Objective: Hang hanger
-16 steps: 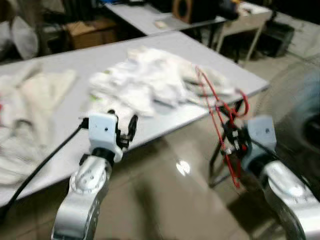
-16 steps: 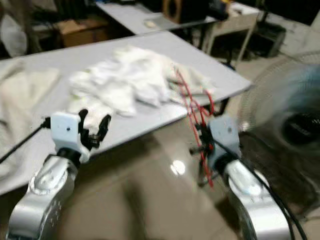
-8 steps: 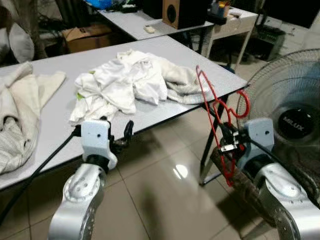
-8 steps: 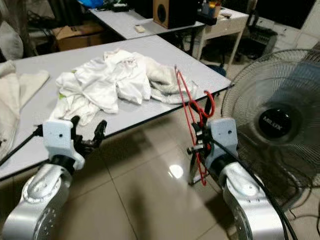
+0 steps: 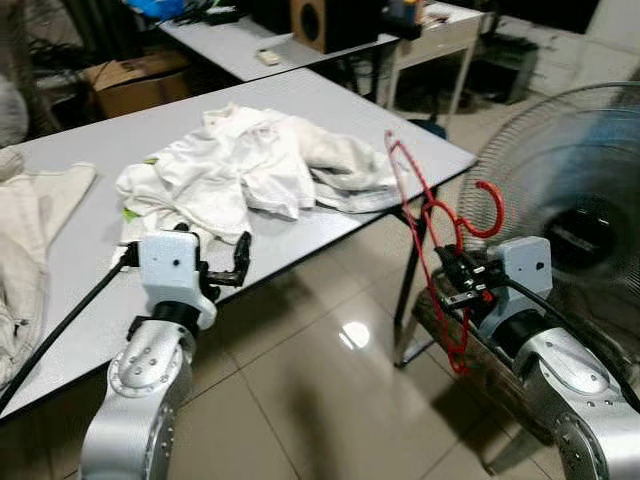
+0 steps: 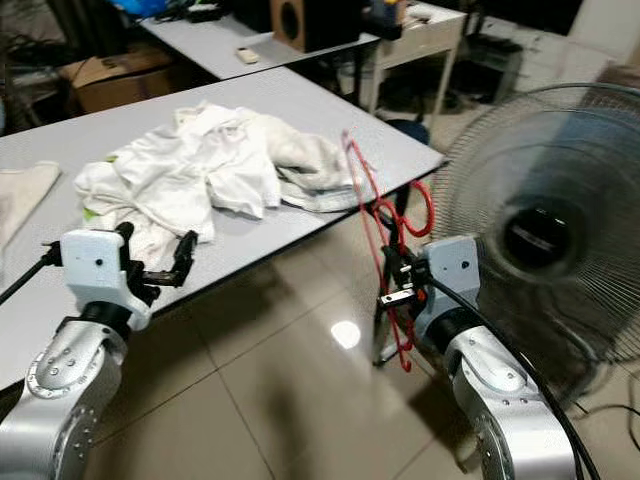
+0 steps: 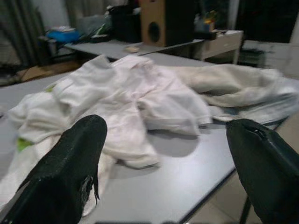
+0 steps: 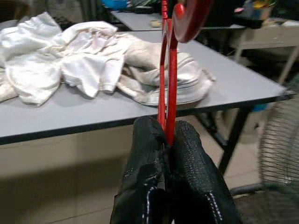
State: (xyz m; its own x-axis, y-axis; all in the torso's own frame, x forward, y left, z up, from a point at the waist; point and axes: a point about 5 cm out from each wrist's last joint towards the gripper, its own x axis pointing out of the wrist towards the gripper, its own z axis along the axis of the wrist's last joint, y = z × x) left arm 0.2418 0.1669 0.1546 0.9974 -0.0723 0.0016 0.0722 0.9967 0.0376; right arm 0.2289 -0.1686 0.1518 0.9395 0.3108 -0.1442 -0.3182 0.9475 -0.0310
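Observation:
A red wire hanger stands upright in my right gripper, which is shut on its lower part; the hook curls toward a fan. In the right wrist view the black fingers pinch the red hanger. This gripper hangs over the tiled floor, just off the grey table's right corner. My left gripper is open and holds nothing, level with the table's front edge, near a pile of white clothes. In the left wrist view both fingers spread wide before the white clothes.
A large standing fan is at the right, close behind the hanger. A beige garment lies on the table's left part. Farther back are another grey table, a speaker, a white side table and a cardboard box.
The view has swung right and sharpened: table and clothes sit further left, the fan fills more of the right. The right gripper stays shut on the hanger; the left stays open.

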